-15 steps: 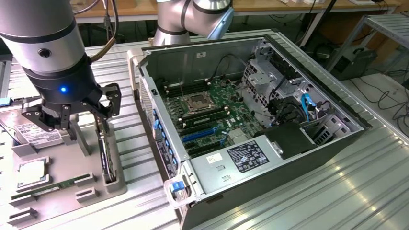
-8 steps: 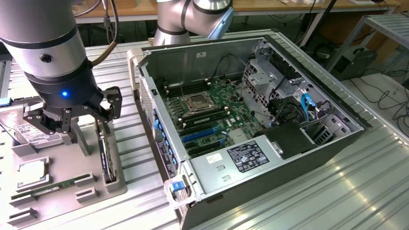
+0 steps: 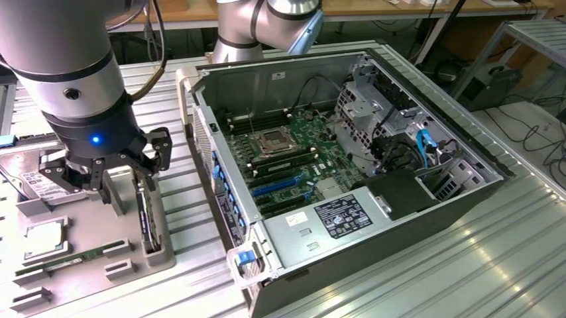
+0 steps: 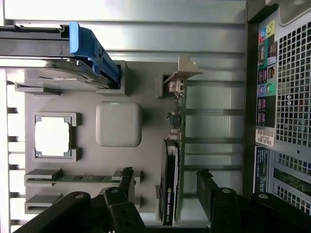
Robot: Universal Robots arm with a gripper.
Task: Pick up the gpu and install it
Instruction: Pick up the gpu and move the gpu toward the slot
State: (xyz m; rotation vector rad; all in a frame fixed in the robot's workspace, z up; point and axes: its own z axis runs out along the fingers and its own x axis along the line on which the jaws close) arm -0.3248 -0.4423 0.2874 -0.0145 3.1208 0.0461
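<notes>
Your jaws stand released, one finger (image 4: pixel 127 180) to either side of the gpu (image 3: pixel 145 213), with a gap showing on both sides. The gpu stands on edge in a slot along the side of the grey tray (image 3: pixel 93 225) nearest the computer case (image 3: pixel 460 192), and its pale bracket (image 4: pixel 183 68) is at the end toward the hard drive (image 3: pixel 36 187).

The tray also holds a memory stick (image 3: pixel 75 258) in its own slot and a processor (image 3: pixel 44 236) in a square frame.

The case lies open on the table (image 3: pixel 478 265), just beside the tray on the exterior view's right. It holds the motherboard (image 3: pixel 283 156), blue expansion slots (image 3: pixel 278 187) and a labelled power supply (image 3: pixel 340 217).

From the wrist you get the drive's blue rail (image 4: pixel 90 48), a pale square pad (image 4: pixel 119 124) and the case's rear ports (image 4: pixel 265 63). From outside you get the case's interior.
</notes>
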